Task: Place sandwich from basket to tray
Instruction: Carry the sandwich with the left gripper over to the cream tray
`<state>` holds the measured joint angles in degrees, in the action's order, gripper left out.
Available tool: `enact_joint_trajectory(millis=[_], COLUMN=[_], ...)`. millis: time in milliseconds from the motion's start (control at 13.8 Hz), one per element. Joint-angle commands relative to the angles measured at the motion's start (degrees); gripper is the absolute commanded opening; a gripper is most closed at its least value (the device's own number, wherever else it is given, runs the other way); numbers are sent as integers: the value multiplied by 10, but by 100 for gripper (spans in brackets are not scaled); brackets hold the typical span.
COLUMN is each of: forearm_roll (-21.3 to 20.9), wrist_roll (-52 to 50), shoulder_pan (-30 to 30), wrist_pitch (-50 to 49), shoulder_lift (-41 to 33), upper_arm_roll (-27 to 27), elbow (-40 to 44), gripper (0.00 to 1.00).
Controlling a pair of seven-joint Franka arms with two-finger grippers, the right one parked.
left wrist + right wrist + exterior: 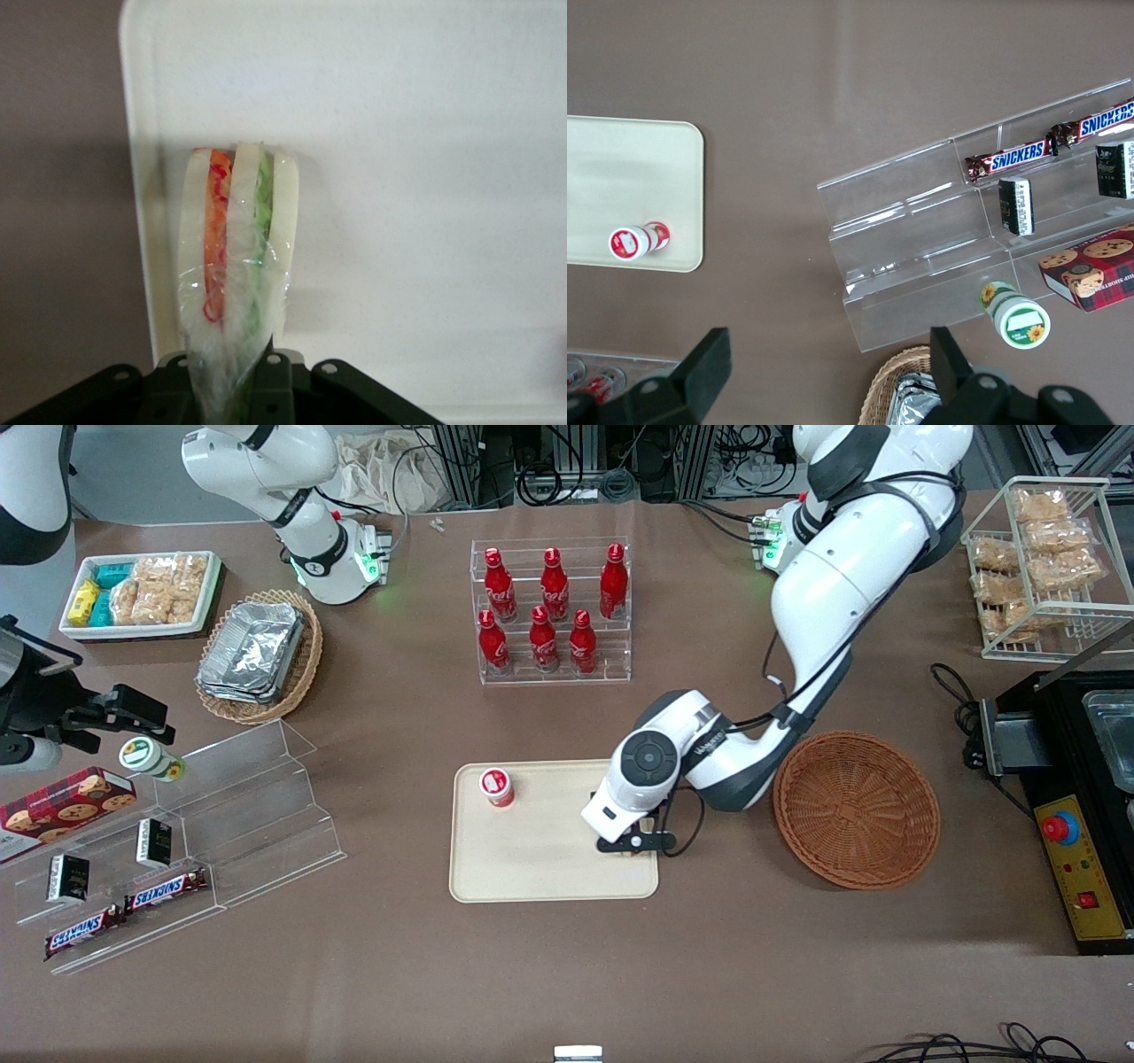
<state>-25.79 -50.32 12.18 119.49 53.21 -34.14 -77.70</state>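
Note:
The sandwich (237,257), a plastic-wrapped wedge of pale bread with orange, red and green filling, sits between the black fingers (282,379) of my gripper (232,376), which is shut on its wrapped tip. It hangs just over the beige tray (425,177), close to the rim; whether it touches the tray I cannot tell. In the front view the gripper (633,841) is over the end of the tray (532,872) nearest the reddish-brown woven basket (856,810), which holds nothing. The wrist hides the sandwich there.
A small red and white cup (497,786) stands on the tray toward the parked arm's end. A clear rack of red cola bottles (554,611) stands farther from the front camera. A black appliance (1081,797) sits beside the basket, and a clear stepped shelf (204,824) lies toward the parked arm's end.

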Motion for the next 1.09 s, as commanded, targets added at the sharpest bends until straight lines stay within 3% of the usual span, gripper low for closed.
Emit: enact_joint_trajectory(millis=[0,73,145,218,726,1016], forearm_roll=[-10,-8,-8,-8,-6,-6], wrist_roll=[0,0,0,4,0,22], shoulder_pan=[5,5,5,5,-34,-72], wrist_pitch=[-1,-2,-1,-2,-12,-100], shoulder_lift=[8,8,9,9,-37,-99], upper_arm_roll=[5,5,5,5,3,0], elbow=[14,14,14,14,19,27], gripper=[5,24,73,100,100,100])
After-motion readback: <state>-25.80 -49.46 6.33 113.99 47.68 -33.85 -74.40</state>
